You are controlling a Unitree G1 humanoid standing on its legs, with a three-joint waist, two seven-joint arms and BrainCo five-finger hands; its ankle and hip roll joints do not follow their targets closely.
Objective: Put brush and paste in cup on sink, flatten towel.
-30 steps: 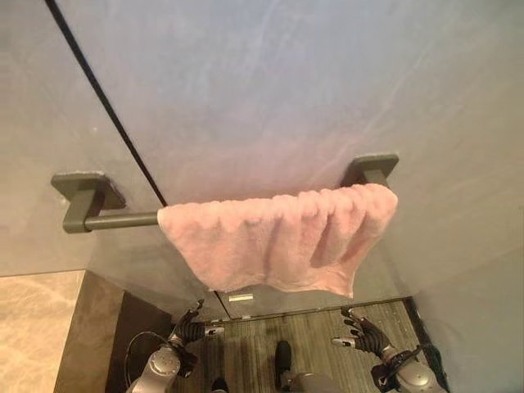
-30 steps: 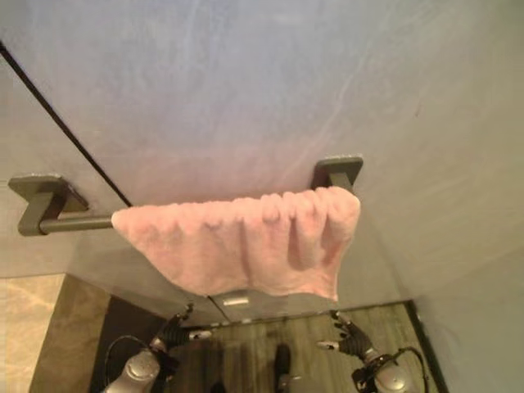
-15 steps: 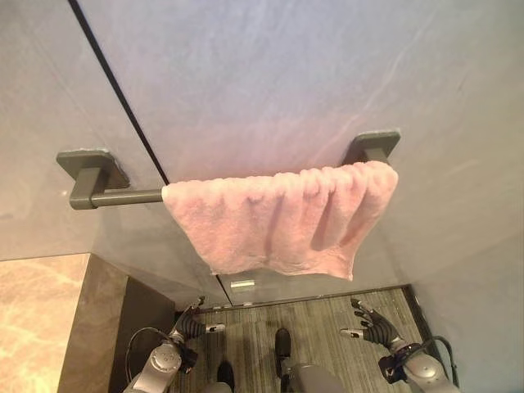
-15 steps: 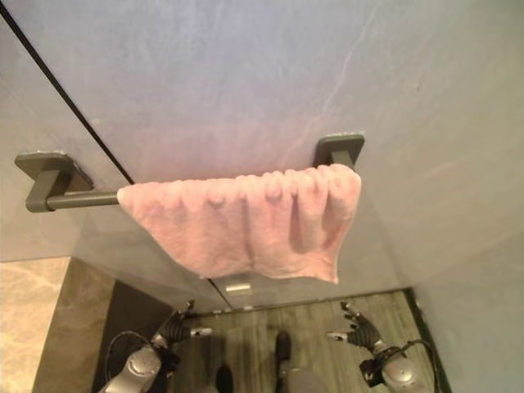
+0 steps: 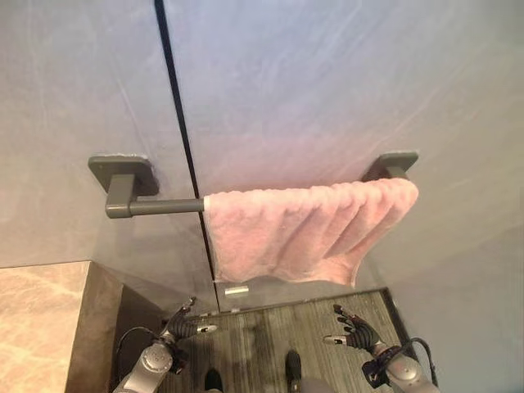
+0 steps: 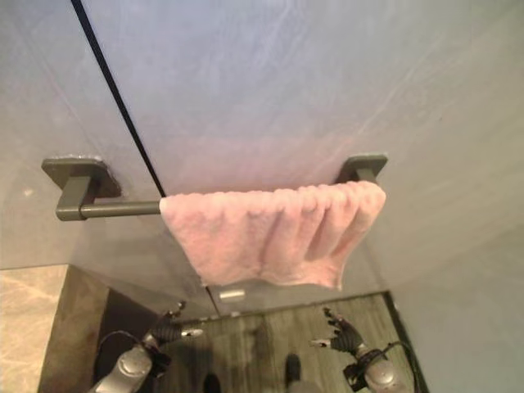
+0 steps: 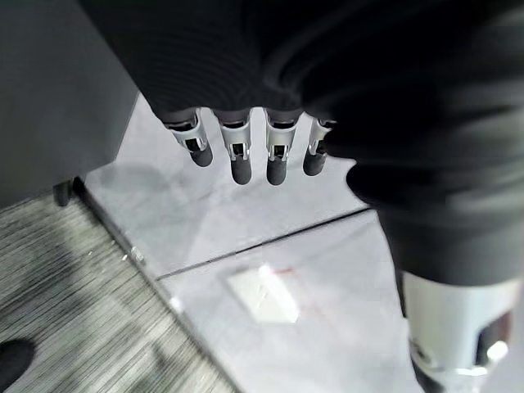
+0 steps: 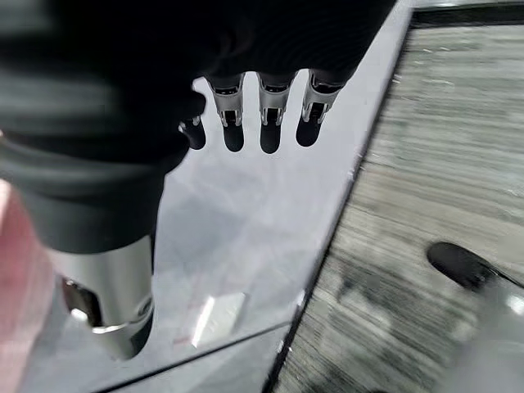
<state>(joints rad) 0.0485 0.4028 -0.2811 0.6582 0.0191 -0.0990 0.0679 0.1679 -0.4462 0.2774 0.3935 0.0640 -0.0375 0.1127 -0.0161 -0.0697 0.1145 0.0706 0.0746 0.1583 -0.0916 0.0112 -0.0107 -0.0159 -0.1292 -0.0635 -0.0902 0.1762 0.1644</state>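
A grey wall (image 5: 327, 82) takes up most of both eye views, split by a dark vertical seam (image 5: 176, 123) that runs down behind the rail. A dark grey rail (image 5: 155, 206) is fixed to the wall on two square mounts; the left mount (image 5: 120, 173) is in full sight, while the right mount (image 5: 391, 164) is partly covered by cloth. The pink towel (image 5: 303, 233) hangs over the right part of the rail, bunched into vertical folds, with its right end crowded against the right mount and its lower edge slanting; the left stretch of rail is bare, and the rail under the towel is hidden. Below lie a strip of grey striped floor (image 5: 270, 336) and, at lower left, a pale marble surface (image 5: 41, 311) cut off by the frame edge. A small pale rectangle (image 5: 237, 289) sits low on the wall under the towel; what it is cannot be made out. The left hand (image 5: 182, 326) and the right hand (image 5: 350, 329) are both held well above the floor, well apart from the towel, fingers straight and spread, holding nothing; the wrist views show the fingers (image 7: 237, 155) of each hand extended toward the wall with nothing between them.
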